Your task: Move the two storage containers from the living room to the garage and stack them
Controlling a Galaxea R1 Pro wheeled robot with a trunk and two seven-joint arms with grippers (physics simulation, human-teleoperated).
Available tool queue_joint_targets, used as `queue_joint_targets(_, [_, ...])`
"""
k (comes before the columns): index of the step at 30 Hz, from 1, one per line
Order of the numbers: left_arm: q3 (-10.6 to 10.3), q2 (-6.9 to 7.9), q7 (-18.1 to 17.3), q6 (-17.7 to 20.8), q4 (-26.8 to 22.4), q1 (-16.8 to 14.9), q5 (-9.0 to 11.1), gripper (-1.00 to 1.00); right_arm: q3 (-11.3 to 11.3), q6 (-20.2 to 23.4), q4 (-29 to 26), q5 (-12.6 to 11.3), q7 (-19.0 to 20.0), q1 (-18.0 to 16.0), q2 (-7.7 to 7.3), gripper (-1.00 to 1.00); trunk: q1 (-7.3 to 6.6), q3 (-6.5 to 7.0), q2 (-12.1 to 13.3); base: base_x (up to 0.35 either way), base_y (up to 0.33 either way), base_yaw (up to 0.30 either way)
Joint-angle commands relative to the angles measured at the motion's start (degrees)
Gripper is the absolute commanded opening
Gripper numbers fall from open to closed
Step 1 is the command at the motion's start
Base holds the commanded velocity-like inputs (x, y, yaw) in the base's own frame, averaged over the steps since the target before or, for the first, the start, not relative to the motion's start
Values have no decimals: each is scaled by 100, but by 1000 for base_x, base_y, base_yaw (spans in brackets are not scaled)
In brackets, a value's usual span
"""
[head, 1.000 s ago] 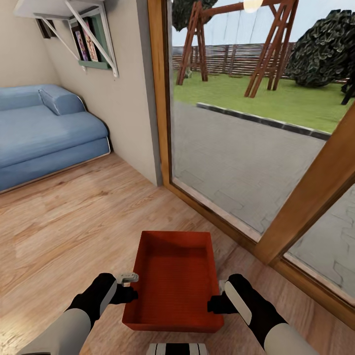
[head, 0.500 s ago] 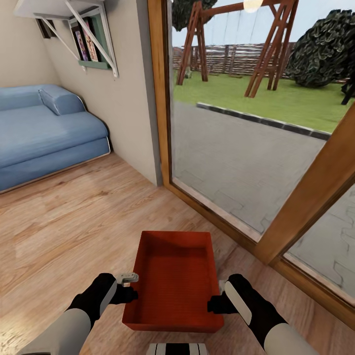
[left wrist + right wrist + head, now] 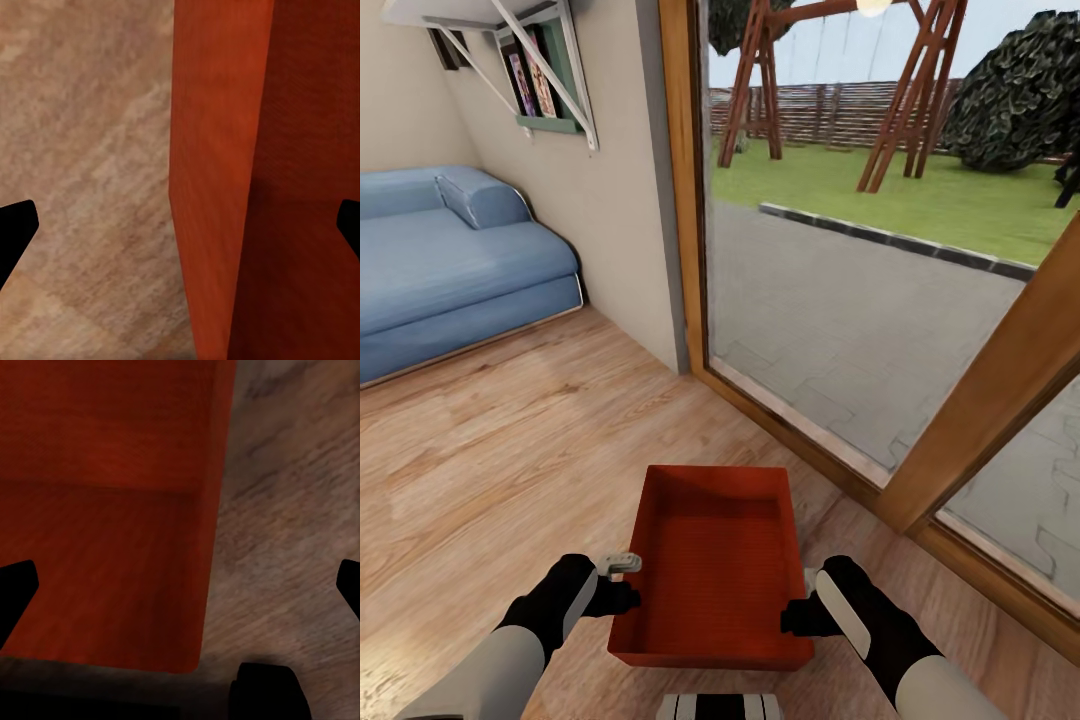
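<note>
The lidless red-orange rectangular plastic bin (image 3: 712, 570) is straddled at opposite walls by wide-spread left gripper (image 3: 622, 582) and right gripper (image 3: 797, 610), apparently for carrying.

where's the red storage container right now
In the head view, the storage container sits low and central above the wood-plank floor, between the left gripper and right gripper, near the glass door.
</note>
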Motion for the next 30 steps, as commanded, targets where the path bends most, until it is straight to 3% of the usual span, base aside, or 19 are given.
queue_joint_targets(1, [33,-5,-25,31,-9,-1,-18,100,29,10,-7,-62,-53,-4,-7,100,-1,-5,-2,0,0,0])
queue_joint_targets(22, [33,1,-36,31,-8,1,-4,100,29,12,-1,-62,-54,-4,-7,100,-1,-5,-2,0,0,0])
queue_joint_targets(23, [33,2,-35,31,-8,3,-4,-100,29,12,-2,-61,-54,-4,-7,100,-1,-5,-2,0,0,0])
queue_joint_targets(30, [33,4,-34,31,10,-1,3,-100,29,13,1,-62,-53,-4,-7,100,-1,-5,-2,0,0,0])
